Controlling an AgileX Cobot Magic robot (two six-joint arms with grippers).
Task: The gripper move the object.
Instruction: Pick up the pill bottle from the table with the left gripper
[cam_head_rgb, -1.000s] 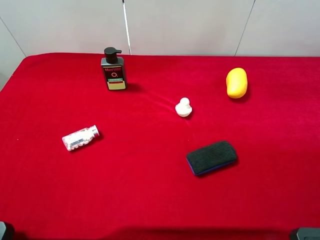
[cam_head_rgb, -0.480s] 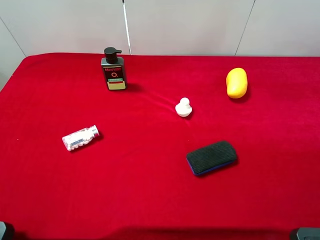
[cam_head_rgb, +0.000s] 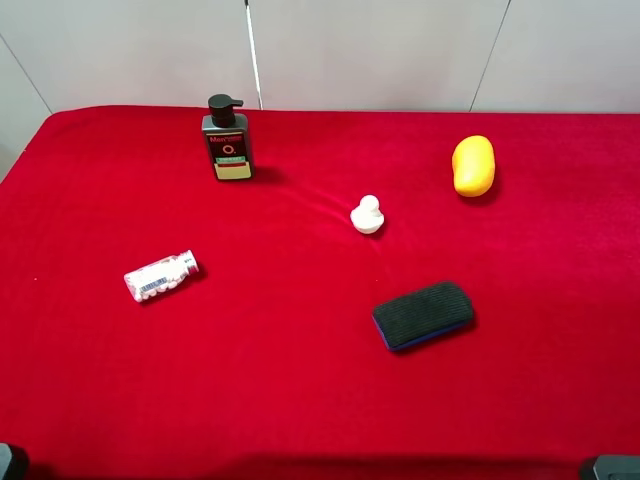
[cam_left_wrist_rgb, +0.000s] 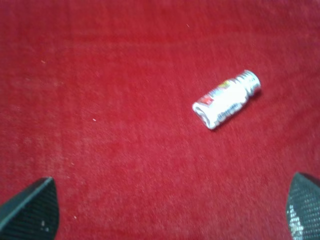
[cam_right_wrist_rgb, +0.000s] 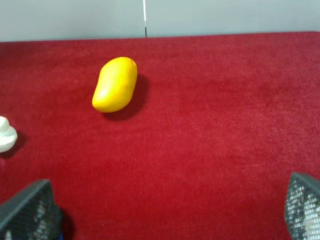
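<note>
My left gripper is spread wide, empty. Pill bottle lies flat ahead. Centre over it, close across its width.

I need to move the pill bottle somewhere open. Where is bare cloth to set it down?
Bare cloth: the wide stretch between the pill bottle and the black eraser; the near strip in front of both; the far corner past the mango. Most crowded: between duck, mango and eraser.

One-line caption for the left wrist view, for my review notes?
Open left gripper hovers over the red cloth, with the pill bottle lying on its side ahead of it, untouched.
</note>
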